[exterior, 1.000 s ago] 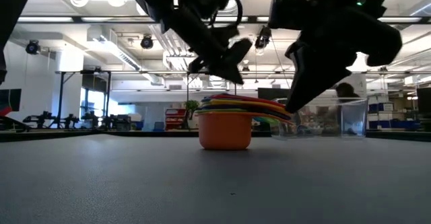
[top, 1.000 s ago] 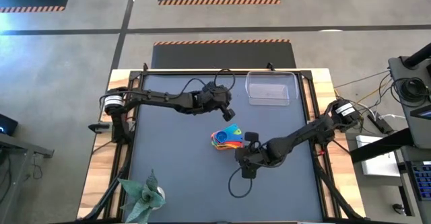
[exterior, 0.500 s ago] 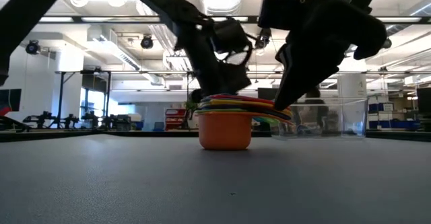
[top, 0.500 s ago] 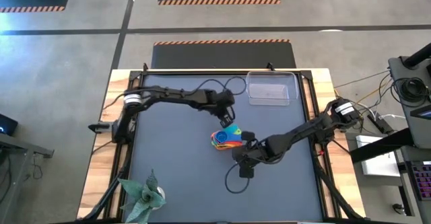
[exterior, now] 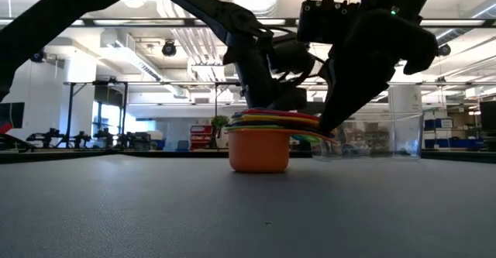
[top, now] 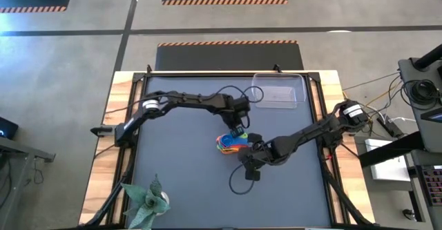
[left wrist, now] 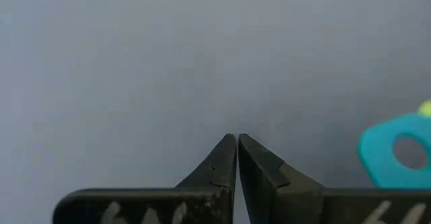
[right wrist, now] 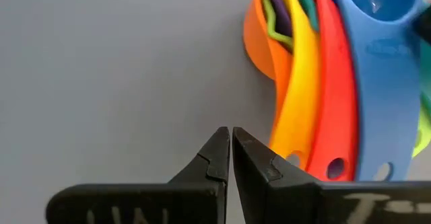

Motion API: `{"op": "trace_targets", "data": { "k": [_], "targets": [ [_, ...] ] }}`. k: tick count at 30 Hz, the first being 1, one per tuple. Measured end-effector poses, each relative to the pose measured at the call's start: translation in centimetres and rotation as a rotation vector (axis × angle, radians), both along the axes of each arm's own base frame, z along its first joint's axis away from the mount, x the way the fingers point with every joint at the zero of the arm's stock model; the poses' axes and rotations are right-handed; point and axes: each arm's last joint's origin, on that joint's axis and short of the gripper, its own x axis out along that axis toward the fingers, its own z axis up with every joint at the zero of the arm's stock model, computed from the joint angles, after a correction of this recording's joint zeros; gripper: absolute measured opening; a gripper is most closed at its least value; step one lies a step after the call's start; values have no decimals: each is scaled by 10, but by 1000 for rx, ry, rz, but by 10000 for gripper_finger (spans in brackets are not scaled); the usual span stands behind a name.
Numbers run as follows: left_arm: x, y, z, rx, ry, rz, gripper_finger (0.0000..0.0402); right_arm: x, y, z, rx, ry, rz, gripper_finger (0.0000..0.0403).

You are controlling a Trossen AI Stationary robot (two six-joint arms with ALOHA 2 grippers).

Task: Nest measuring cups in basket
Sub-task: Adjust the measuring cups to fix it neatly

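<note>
Closing in on the nested stack from two sides: both arms now crowd the measuring cups (top: 233, 144) near table centre. Left gripper (top: 238, 128) has come down over the last second and sits just at the stack's 12 o'clock edge, by the fanned handles; a second ago it hung higher up on the same side. Its fingers are pressed together with nothing between them, and its wrist view shows only bare mat and a teal handle tip (left wrist: 397, 153) off to one side. Right gripper (top: 250, 149) has crept in slightly and sits at the stack's 4 o'clock side, fingers likewise pressed together and empty; its wrist view has the handles running right alongside it, the orange cup (right wrist: 259, 32) lowest, then yellow, red and blue handles. Low view shows the cups (exterior: 260, 142) already nested, orange cup on the mat, both arms overlapping the rim. Basket (top: 278, 92) stands apart at 1 o'clock, far-right of the table, with no cups in it that I can see. Judgement: nesting looks done; the stack is not yet in the basket, and two shut grippers flanking it suggest pushing or steadying rather than a grasp. Potted plant (top: 148, 201) at 7 o'clock, untouched.
</note>
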Motion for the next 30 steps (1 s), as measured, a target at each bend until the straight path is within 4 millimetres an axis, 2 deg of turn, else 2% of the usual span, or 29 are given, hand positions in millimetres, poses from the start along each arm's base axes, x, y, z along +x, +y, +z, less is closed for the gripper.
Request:
{"op": "trace_targets", "data": {
  "k": [12,30],
  "targets": [
    [5,-21,3,-99,-45,-174,0,-9,-23,-20,-23,71,-59,8],
    [9,-28,7,-148,-106,-249,0,-3,-39,-18,-38,59,-93,9]
  ]
}}
